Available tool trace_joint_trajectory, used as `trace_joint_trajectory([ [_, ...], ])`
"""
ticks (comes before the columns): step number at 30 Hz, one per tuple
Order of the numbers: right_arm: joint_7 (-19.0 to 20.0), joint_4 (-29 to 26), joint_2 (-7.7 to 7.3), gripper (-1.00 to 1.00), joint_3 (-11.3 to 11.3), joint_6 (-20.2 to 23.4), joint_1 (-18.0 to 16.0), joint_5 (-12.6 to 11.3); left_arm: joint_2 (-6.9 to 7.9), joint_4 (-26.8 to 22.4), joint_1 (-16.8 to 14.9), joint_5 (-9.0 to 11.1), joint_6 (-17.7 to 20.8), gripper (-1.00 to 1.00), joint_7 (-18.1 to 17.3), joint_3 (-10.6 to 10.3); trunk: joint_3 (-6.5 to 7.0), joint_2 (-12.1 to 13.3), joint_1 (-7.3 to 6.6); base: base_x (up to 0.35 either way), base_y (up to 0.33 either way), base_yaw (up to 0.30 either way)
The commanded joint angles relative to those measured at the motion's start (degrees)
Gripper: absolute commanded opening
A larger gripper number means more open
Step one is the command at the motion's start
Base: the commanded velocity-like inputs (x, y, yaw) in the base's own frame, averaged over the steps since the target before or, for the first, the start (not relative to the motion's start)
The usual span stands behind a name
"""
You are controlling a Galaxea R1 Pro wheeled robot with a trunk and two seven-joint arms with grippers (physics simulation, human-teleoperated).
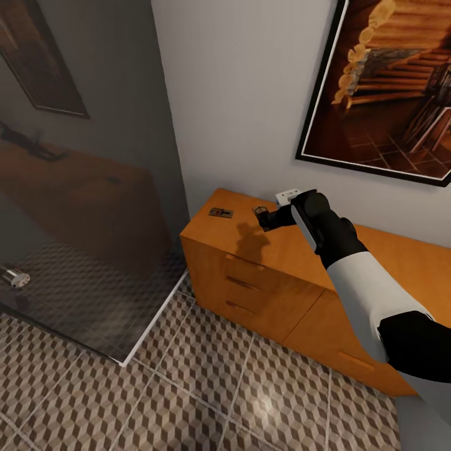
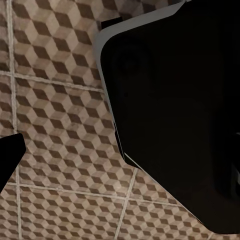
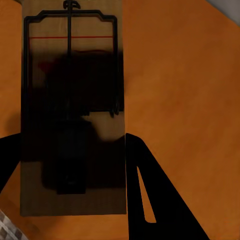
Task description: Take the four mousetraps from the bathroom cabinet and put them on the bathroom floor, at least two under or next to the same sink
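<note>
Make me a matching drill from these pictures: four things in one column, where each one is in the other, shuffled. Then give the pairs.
Things
1. mousetrap
2. framed picture
3. right gripper
4. cube-pattern floor

Places
A. hanging on the wall above the cabinet
B. lying alone near the left end of the cabinet top
C. below the cabinet's drawers
D. closed around a second mousetrap above the cabinet top

Pairs: 1-B, 2-A, 3-D, 4-C
</note>
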Motion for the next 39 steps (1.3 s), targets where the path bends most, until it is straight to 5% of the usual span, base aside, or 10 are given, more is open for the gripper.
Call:
trace_joint_trajectory([
  [1, 0.06, -0.05, -0.07, -1.00, 0.18, 0.24, -0.05, -0.11, -0.04, 0.19, -0.06, 0.47, -0.32, 1.00, -0.17, -0.48, -0.09, -0.10, 0.03, 0.000, 0.000, 0.000],
  [39, 0.06, 0.01, -0.24, -1.00, 0.18, 0.18, 0.02, -0.11, -0.04, 0.19, -0.06, 0.47, -0.34, 1.00, -0.17, -0.48, -0.09, -0.10, 0.03, -0.198, 0.075, 0.000],
])
